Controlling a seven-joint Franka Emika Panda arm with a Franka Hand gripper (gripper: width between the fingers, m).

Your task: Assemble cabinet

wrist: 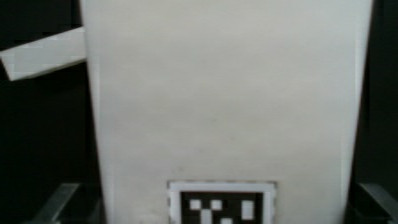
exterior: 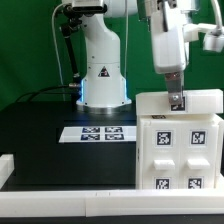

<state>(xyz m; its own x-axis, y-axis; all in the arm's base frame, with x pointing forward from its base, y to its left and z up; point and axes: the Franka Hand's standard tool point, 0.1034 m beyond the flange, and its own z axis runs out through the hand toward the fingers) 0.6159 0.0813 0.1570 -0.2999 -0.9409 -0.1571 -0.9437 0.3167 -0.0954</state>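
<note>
Gripper [exterior: 175, 101] sits atop cabinet [exterior: 178, 140], fingers [wrist: 63, 200] straddling top panel [wrist: 214, 95]. Jaws spread, contact unclear. Can't tell if they're holding the panel. Marker board [exterior: 101, 133] lies beside cabinet.

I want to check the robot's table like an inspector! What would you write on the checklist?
Surface: black table, with a white rail along the near edge.
Job's things: white cabinet standing upright at the exterior view's right, square tags on its front; a white panel sticks out beside it in the wrist view.
Clutter: nothing seen.
Grippers: gripper at the cabinet's top edge; jaws straddle it, contact unclear.
Cables: black cable hanging beside the robot arm.
Surroundings: green backdrop; marker board flat on the table.
</note>
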